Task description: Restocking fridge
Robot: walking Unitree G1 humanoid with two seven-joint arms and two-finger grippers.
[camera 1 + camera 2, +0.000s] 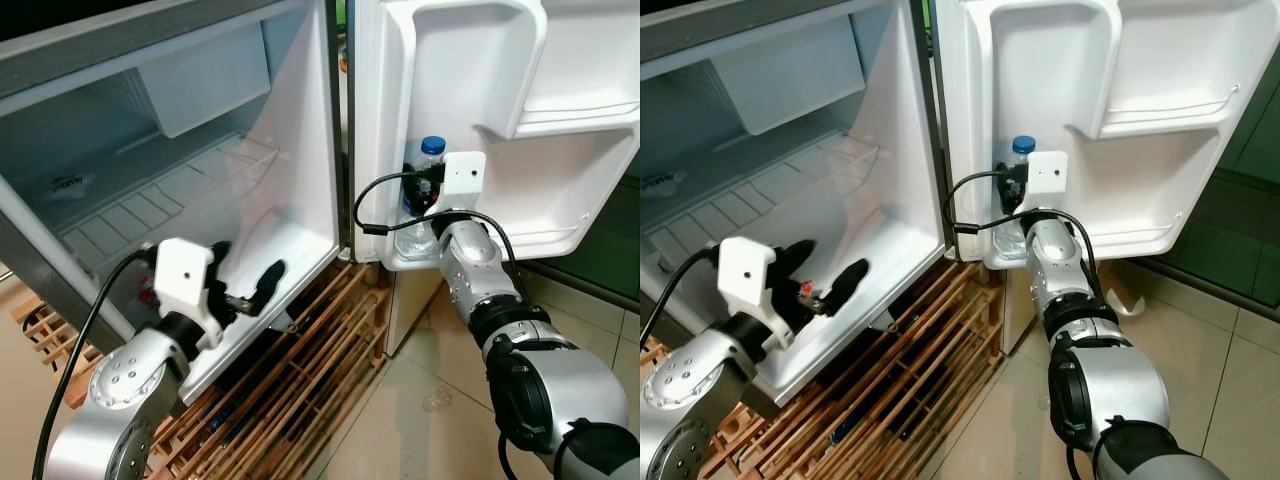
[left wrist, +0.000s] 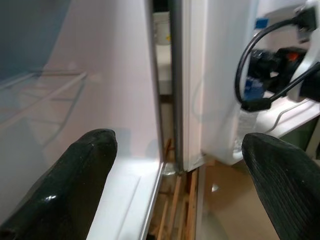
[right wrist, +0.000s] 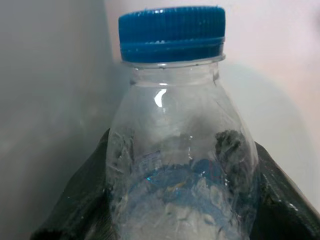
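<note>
Water bottle [image 3: 180,150] clamped in my right end effector [image 1: 425,195]: I'd seat it upright in the door shelf [image 1: 560,235], left end effector [image 1: 245,285] open.

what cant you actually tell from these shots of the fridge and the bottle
- Water bottle base in the eye views: hidden by the right gripper, its white camera box and the door shelf lip.
- Bottle label text in the right wrist view: cut off by the bottom edge and blurred.
- Small red item by the left gripper in the eye views: too small to identify.
- Fridge top: cut off by the eye views' upper edge.
</note>
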